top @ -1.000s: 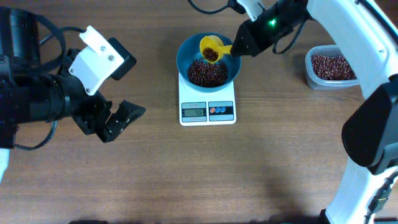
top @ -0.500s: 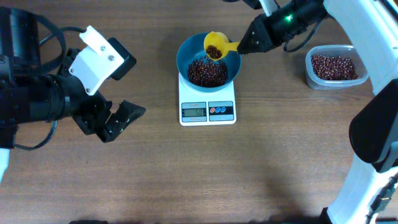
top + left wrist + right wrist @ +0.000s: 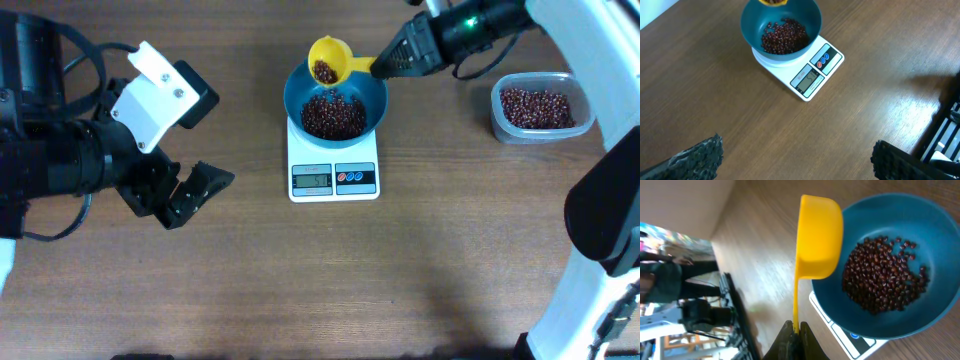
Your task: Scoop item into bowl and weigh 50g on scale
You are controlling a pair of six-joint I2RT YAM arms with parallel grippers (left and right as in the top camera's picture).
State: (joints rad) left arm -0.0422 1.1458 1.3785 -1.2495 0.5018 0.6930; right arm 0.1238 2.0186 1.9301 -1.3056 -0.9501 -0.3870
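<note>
Left arm (image 3: 60, 165) jaws agape; right arm (image 3: 470, 25) jaws clamped.

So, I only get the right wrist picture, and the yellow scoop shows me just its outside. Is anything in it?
Observer: Yes. From overhead, beans lie in the yellow scoop, which hangs over the far edge of the bowl.
Operator: Where do they get scooped from?
Observer: A clear tub holding more of them stands on the table, out to the right of the scale.
Operator: And the other arm?
Observer: The left gripper hovers open over bare table, well to the left of the scale, holding nothing.
</note>
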